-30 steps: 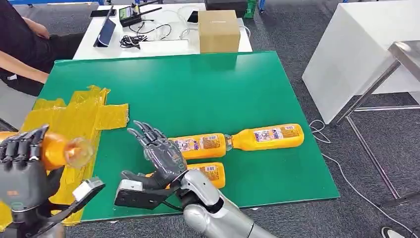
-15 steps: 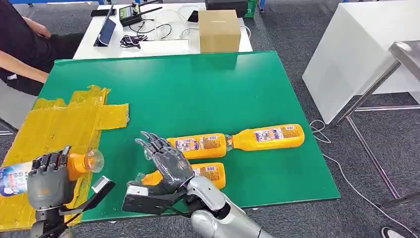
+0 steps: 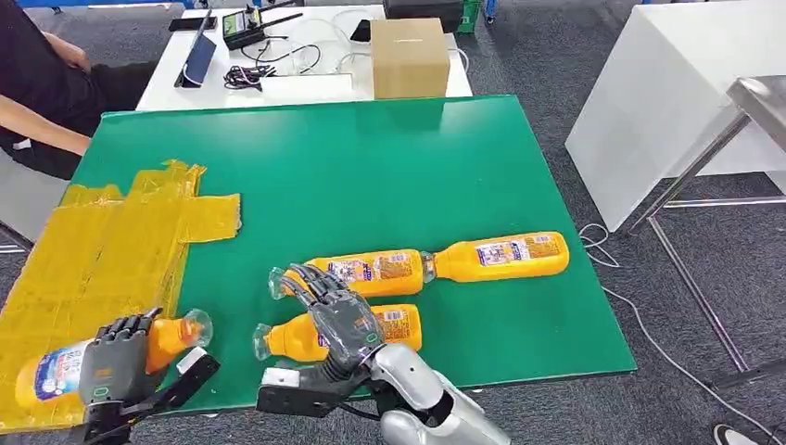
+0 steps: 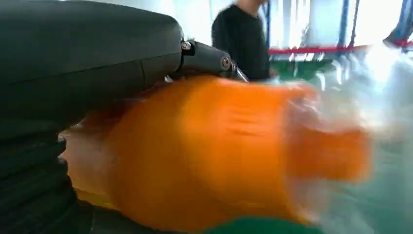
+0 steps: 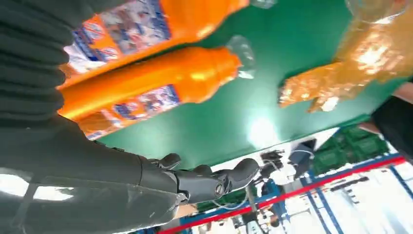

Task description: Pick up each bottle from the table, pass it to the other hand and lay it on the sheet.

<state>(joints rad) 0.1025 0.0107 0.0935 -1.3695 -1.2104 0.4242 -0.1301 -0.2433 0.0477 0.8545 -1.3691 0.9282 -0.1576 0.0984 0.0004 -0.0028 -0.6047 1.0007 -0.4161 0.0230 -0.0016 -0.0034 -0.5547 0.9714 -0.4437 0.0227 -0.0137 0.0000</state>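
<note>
Left hand [image 3: 109,371] holds a bottle [image 3: 56,373] round its middle, fingers wrapped on it, cap end toward the counter's middle. The bottle hangs low over the near end of the yellow sheet [image 3: 111,241], at the counter's near left corner; contact with the sheet cannot be told. In the left wrist view the bottle [image 4: 204,156] is a blurred orange mass against the palm.

Right hand [image 3: 338,320] holds nothing, fingers apart and loosely curved, above the near bottle [image 3: 394,326] near the counter's near edge. Two more bottles lie just behind it, end to end: the middle bottle [image 3: 371,272] and the far bottle [image 3: 505,257], cap to base.

Handling, judged: full juice bottles, moderately heavy, plastic walls stiff enough not to crush, smooth and round so they probably roll and can slip. Best hold looks like the labelled mid-body, fingers across the long axis; neck is too thin and off balance.

Around: the three lying bottles sit close together, so fingers reaching for the near one could nudge the middle one and set it rolling. The sheet is crinkled and uneven; a laid bottle may roll toward the counter's left edge. A cardboard box [image 3: 409,57] stands past the far edge, a seated person [image 3: 42,83] by the far left corner, both well apart from the work.
</note>
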